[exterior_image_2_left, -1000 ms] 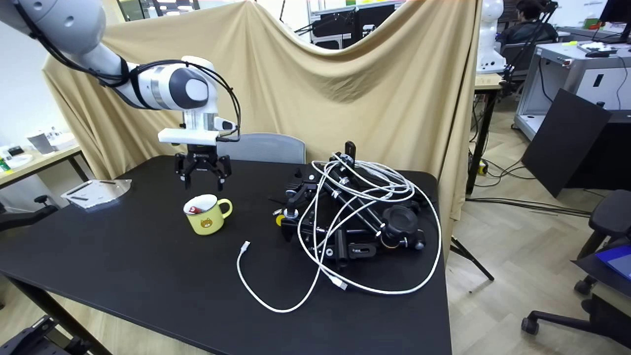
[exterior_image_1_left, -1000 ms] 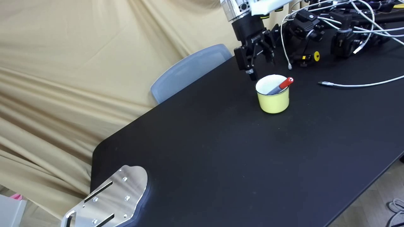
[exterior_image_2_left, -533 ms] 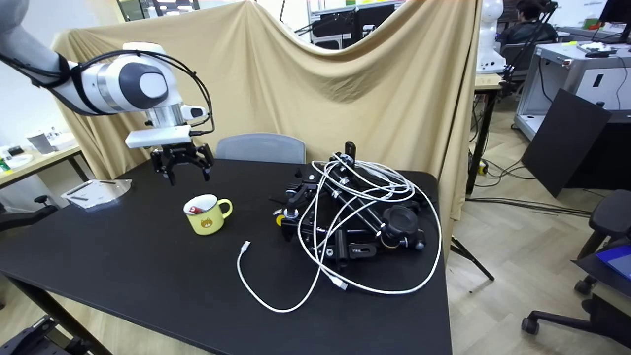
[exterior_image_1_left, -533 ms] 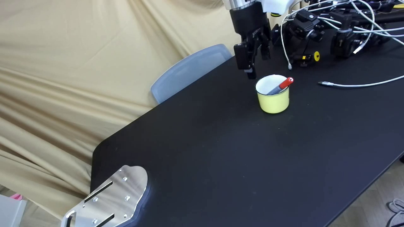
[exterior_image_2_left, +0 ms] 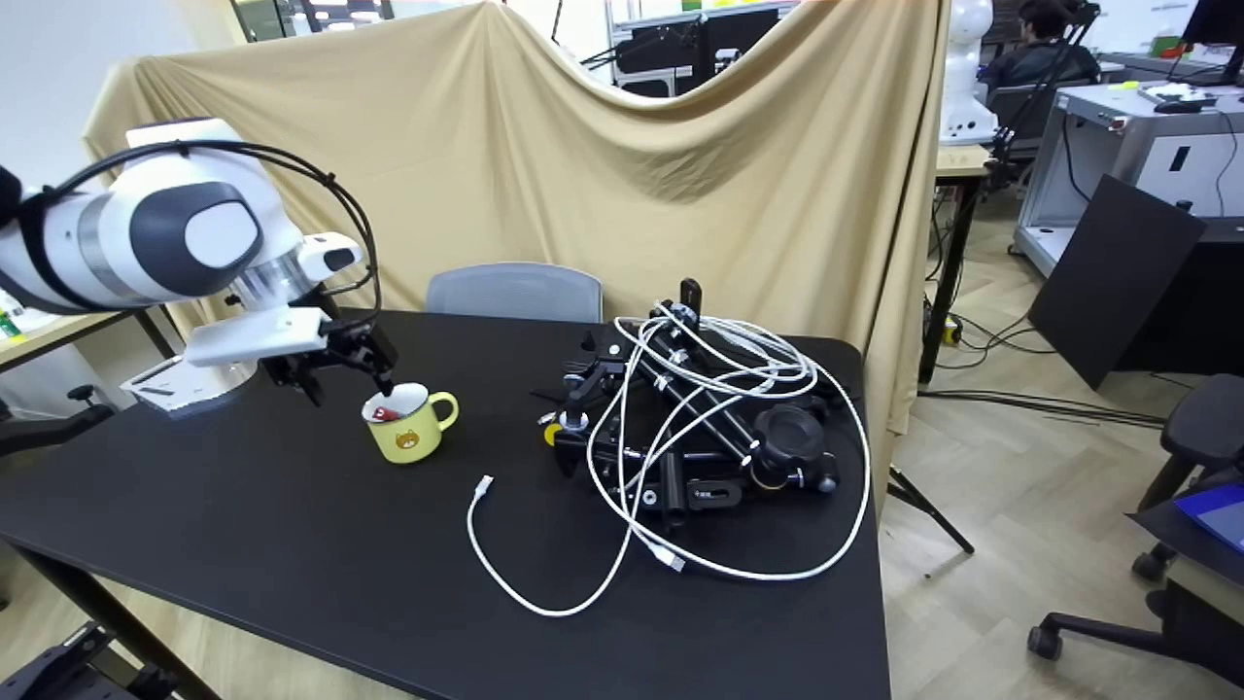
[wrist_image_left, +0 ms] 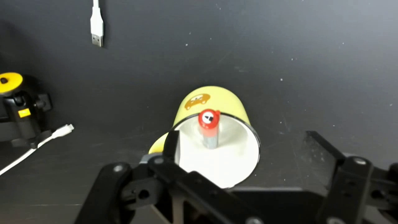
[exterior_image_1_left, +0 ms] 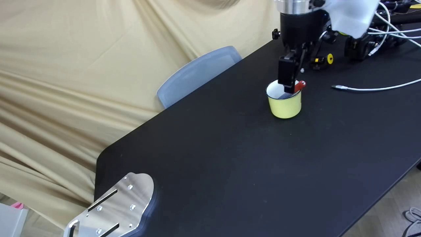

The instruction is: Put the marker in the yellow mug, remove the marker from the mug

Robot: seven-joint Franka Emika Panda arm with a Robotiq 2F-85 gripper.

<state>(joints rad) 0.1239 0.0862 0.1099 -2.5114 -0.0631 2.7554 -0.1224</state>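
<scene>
Tan cloth (exterior_image_2_left: 641,204) is hanging behind a black table (exterior_image_1_left: 197,171), where white cables (wrist_image_left: 97,24) are lying over and beside black gear (exterior_image_2_left: 789,435). The yellow mug (exterior_image_1_left: 284,108) is standing upright, and the marker (wrist_image_left: 209,123) is leaning inside it, its red end poking above the rim. You are holding the gripper (wrist_image_left: 244,141) tilted just by the mug's opening, its jaws standing wide apart; you cannot tell whether it is touching the rim.
</scene>
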